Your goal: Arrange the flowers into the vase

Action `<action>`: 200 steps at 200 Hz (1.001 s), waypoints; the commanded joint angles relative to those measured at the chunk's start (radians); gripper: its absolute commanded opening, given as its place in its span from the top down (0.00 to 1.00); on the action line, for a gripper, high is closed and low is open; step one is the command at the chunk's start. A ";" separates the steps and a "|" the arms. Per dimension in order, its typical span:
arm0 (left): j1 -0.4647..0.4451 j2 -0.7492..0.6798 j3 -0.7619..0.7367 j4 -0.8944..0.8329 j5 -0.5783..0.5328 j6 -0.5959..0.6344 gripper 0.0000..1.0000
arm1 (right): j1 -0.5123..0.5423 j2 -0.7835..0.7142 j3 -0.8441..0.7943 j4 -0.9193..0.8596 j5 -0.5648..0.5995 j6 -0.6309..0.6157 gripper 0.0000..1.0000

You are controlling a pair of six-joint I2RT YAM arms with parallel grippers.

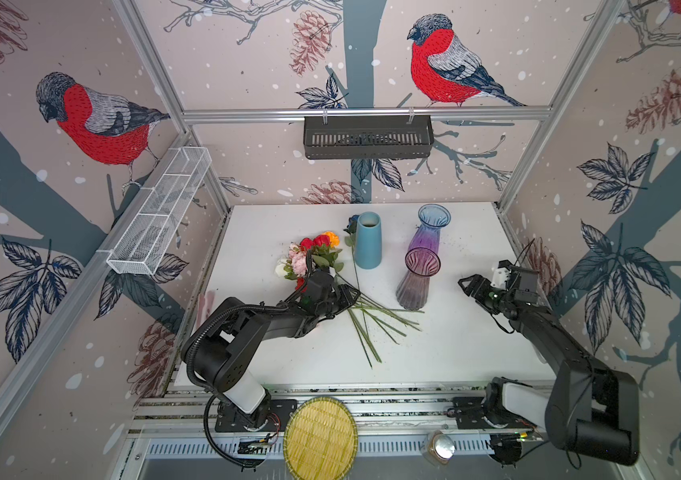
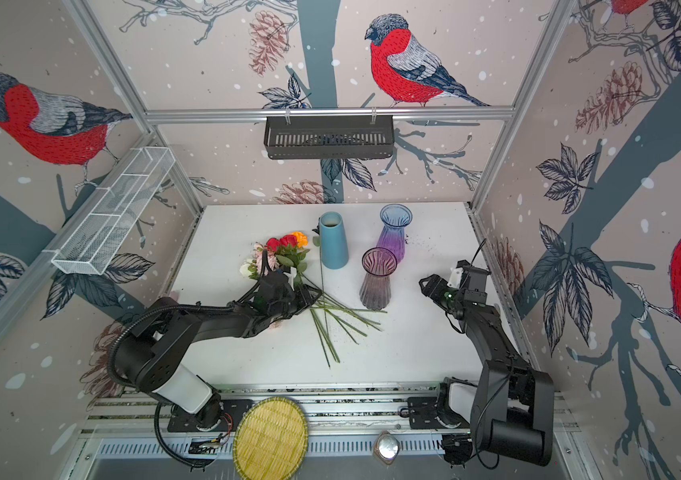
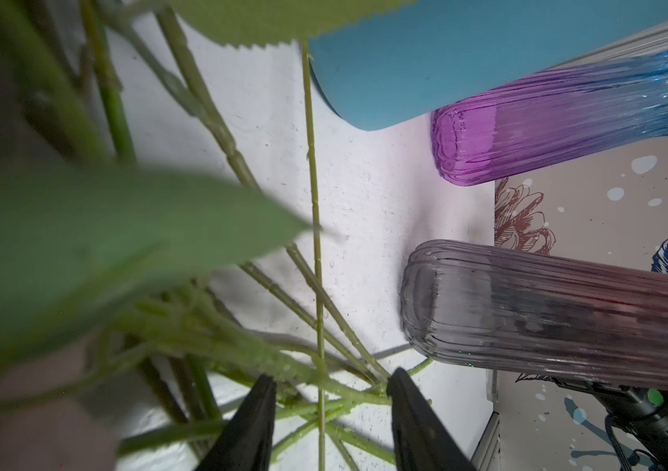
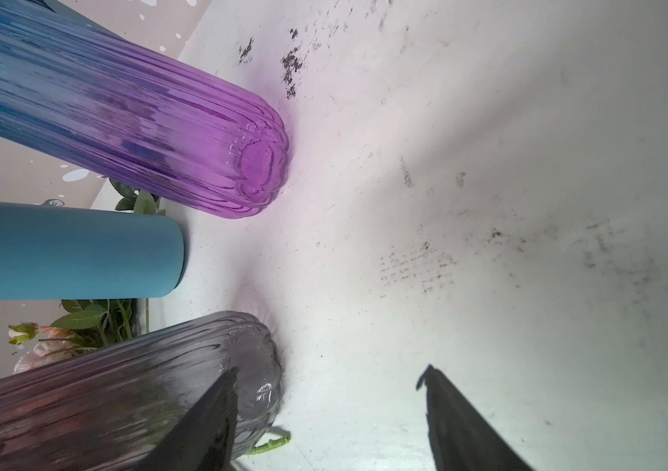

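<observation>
three vases (image 1: 367,245), one bunch of flowers (image 1: 314,252), two wall baskets (image 1: 367,138).

White table (image 1: 455,353): flowers (image 1: 322,249), three vases (image 1: 413,286)

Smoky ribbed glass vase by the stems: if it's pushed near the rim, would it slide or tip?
Probably tip: the smoky ribbed vase stands tall for its base, with a flared rim, so a high push likely topples it. Pushed low, it may slide on the smooth white table. It looks like glass, so a fall could crack it.

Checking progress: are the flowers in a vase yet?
Not yet: the flowers lie on the table, stems fanned beside the smoky vase.
</observation>
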 commanded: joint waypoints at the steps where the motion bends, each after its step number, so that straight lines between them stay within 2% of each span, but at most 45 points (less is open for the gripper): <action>1: 0.005 0.015 0.009 0.010 -0.009 0.002 0.53 | -0.005 -0.009 0.002 0.003 -0.002 -0.007 0.28; 49: 0.040 0.085 -0.019 0.174 0.046 -0.075 0.58 | -0.014 -0.023 0.001 -0.003 0.004 -0.013 0.28; 79: 0.042 0.081 -0.008 0.194 0.031 -0.083 0.81 | -0.019 -0.025 -0.004 -0.002 0.008 -0.015 0.28; 108: 0.052 0.045 -0.007 0.172 0.020 -0.065 1.00 | -0.023 -0.027 -0.005 -0.002 0.009 -0.016 0.28; 168: 0.138 -0.179 -0.043 0.045 -0.008 0.002 1.00 | -0.026 -0.024 -0.002 0.007 0.001 -0.009 0.28; 200: 0.151 -0.348 0.042 -0.101 -0.059 0.170 1.00 | -0.025 -0.031 -0.002 0.011 -0.001 -0.008 0.28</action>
